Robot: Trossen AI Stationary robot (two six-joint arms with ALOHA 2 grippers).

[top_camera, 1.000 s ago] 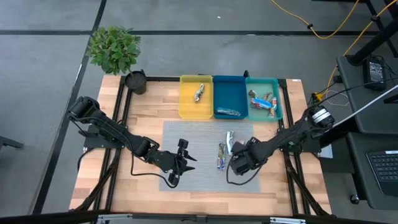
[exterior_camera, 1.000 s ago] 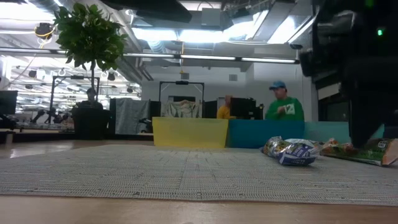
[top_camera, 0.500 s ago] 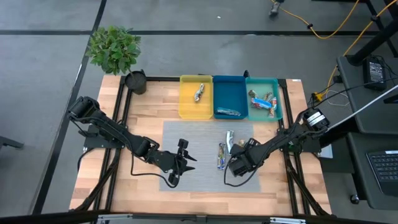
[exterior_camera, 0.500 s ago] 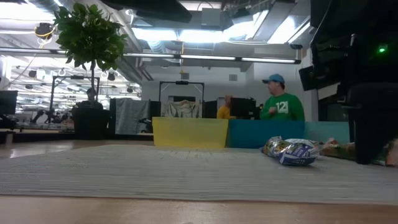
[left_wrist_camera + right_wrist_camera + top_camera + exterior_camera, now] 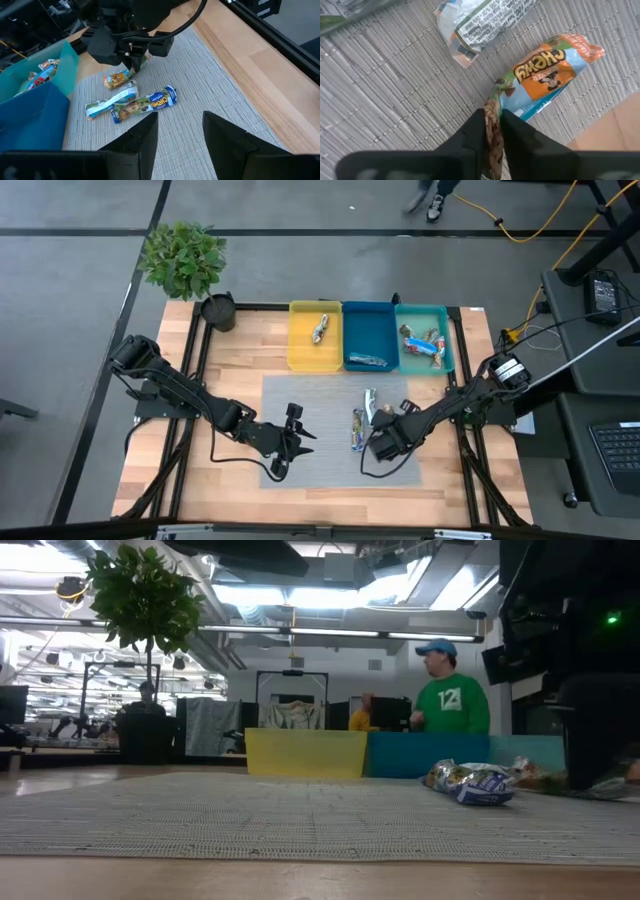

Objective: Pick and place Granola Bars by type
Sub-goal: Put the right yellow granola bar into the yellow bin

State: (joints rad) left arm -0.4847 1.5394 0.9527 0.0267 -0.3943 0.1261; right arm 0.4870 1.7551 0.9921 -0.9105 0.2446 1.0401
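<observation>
Three granola bars lie on the grey mat, right of its middle: an orange one, a white-blue one and a blue one. My right gripper points steeply down at the orange bar and is shut on it partway along its length. My left gripper hangs open above the mat's middle, clear of the bars. Behind the mat stand a yellow tray, a blue tray and a teal tray, each with one or more bars inside. My right gripper pinches the orange bar partway along its length between its two fingers. The fingers come from above, pointing steeply down. The rest of the bar lies flat on the mat, stretching away from the fingers.
A plant in a dark pot stands at the table's far left corner. The mat's left half is bare weave. A person in a green shirt walks in the room behind the trays.
My right gripper has sunk a little toward the mat onto the orange bar, which it now partly hides in the low view. My left arm has kept still.
</observation>
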